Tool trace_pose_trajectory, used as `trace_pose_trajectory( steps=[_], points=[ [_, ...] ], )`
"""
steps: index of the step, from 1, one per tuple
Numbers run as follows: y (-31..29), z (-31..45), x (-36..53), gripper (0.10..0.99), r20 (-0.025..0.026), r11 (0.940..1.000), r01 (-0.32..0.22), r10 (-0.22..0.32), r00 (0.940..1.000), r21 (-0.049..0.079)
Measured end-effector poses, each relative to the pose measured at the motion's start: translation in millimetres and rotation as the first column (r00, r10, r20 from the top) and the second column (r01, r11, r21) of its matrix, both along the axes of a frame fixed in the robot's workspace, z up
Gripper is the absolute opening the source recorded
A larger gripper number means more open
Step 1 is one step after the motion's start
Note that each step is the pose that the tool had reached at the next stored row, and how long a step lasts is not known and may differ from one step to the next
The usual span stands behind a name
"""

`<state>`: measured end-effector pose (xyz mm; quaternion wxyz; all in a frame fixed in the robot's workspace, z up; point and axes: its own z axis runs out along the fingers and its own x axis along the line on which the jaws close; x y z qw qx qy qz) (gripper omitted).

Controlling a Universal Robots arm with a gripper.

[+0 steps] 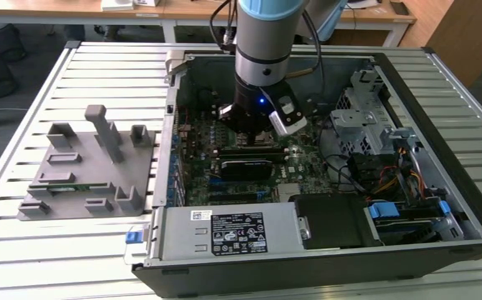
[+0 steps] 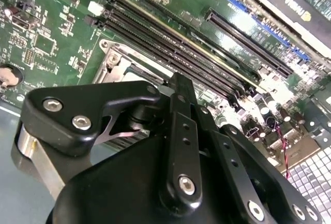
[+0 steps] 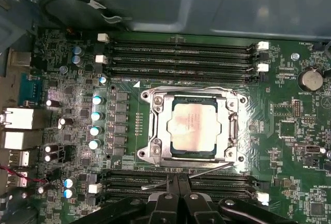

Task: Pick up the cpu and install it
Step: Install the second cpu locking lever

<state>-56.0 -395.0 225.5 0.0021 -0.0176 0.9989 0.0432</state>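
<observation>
Tool [image 3: 178, 195] fingers pressed together, empty, just beside socket; cpu [image 3: 195, 128] seated in socket [image 3: 155, 131].

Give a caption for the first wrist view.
CPU seated in the motherboard socket, the pincer just beside it.

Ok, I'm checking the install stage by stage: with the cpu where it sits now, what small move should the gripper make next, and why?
Probably a short push down on the socket's loose metal lever, to close it over the cpu. In the first wrist view the cpu already lies flat and square inside the socket frame, and the gripper sits beside the socket, over the memory slots, holding nothing visible. Its fingers are closed.
</observation>
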Motion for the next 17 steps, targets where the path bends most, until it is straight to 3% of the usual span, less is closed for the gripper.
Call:
trace_pose_trajectory(
  steps=[2, 5, 11, 17],
  points=[
    [0.0, -0.4, 0.1, 0.106, 0.0003, 1.0, 0.0, 0.0, 1.0, 0.007],
    [-0.4, -0.7, 0.0, 0.106, 0.0003, 0.9994, 0.0, 0.0, 1.0, 0.035],
    [-4.8, -2.2, -1.4, 0.106, 0.0003, 0.9993, 0.001, -0.001, 1.0, 0.038],
    [-5.4, -5.1, -8.9, 0.106, 0.0002, 0.9992, 0.001, -0.001, 1.0, 0.04]
  ],
)
